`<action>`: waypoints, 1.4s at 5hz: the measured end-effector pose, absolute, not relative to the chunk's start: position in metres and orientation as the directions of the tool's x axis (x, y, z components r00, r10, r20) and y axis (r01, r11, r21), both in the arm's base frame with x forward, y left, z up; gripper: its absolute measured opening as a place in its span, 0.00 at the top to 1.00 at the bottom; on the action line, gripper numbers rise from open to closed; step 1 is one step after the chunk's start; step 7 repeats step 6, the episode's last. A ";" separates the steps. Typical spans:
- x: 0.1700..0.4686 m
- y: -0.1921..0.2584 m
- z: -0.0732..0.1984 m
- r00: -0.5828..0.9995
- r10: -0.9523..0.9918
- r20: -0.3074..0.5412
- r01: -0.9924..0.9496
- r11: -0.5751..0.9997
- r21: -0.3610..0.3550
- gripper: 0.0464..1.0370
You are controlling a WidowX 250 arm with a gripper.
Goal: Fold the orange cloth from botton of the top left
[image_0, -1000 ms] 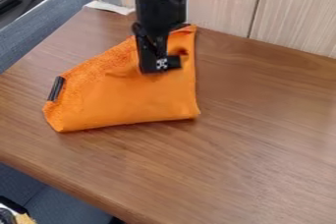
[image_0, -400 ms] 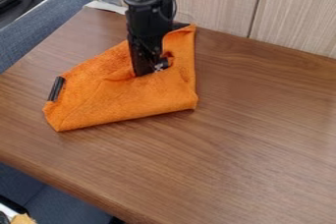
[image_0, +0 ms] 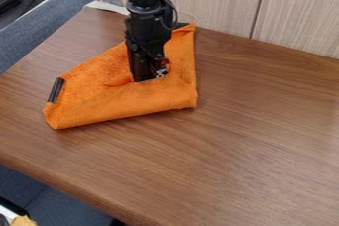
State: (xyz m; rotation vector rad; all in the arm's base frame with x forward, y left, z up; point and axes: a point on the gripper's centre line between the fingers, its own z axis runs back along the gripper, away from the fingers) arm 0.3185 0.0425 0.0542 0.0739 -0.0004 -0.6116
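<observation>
At left, 1 black strip sits on the edge of the orange cloth, which lies creased and partly folded on the wooden table. Right of that strip, my gripper points down at the cloth's middle; its opening, and any hold on fabric, I cannot tell.

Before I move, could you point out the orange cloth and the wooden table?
Orange cloth [image_0: 119, 102], camera view: lower middle of the fabric.
Wooden table [image_0: 258, 136], camera view: bare top beside the cloth.
</observation>
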 end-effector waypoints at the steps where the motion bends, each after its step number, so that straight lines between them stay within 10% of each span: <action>1: 0.316 0.042 0.054 0.815 -0.579 -0.030 0.580 0.813 0.061 0.51; 3: 0.312 0.038 0.070 0.803 -0.596 -0.009 0.595 0.802 0.051 0.03; 7: 0.310 0.049 0.131 0.813 -0.577 0.079 0.572 0.817 0.079 0.04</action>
